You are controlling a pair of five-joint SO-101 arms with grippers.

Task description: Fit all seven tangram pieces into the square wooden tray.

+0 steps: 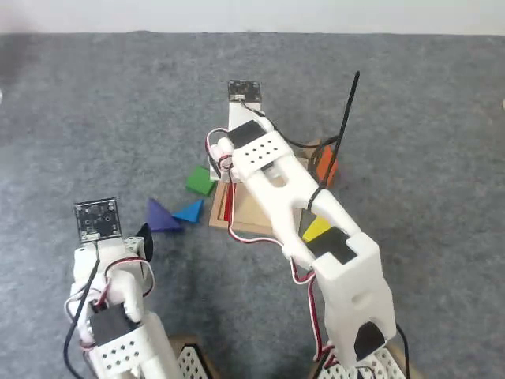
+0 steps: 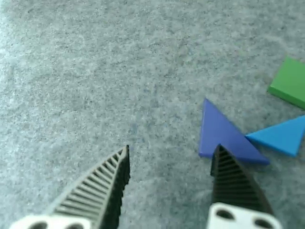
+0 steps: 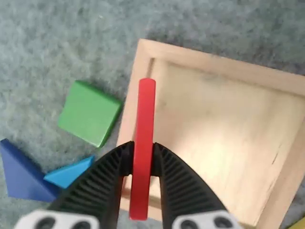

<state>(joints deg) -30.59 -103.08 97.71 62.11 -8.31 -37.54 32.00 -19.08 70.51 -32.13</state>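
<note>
The left gripper [image 2: 172, 151] has its jaws wide apart over the grey carpet [image 2: 95, 71]. The dark blue triangle [image 2: 221, 131] lies just ahead of one fingertip and touches the light blue triangle [image 2: 283, 136]; the green square [image 2: 290, 81] is farther ahead. The right gripper [image 3: 142, 149] is clamped on the red piece [image 3: 145, 109], which stands on edge between the jaws, above a side wall of the square wooden tray [image 3: 205, 59]

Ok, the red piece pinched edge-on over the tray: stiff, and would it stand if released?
Probably stiff: the red piece shows no bend between the fingers of the right gripper. Thin and on edge, it would likely tip flat, perhaps across the tray wall.
</note>
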